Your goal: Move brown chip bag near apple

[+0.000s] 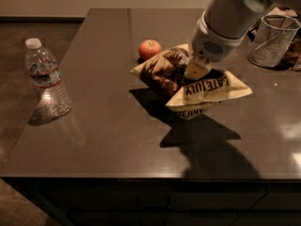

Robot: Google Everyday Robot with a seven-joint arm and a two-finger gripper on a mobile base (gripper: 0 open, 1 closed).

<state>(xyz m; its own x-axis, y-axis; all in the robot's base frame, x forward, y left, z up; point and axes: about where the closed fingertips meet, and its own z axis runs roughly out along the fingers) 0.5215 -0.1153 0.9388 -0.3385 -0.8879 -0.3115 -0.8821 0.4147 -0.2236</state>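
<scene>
The brown chip bag (181, 81) hangs lifted above the dark table (108, 126), its cream end with "Late July" lettering toward the front right and its shadow on the table below. My gripper (195, 70) comes down from the upper right and is shut on the bag's middle. The apple (149, 49), small and red-orange, sits on the table just behind and left of the bag's far end, close to it.
A clear plastic water bottle (47, 78) stands near the table's left edge. A wire mesh cup (273, 40) stands at the back right. The table's front edge runs along the bottom of the view.
</scene>
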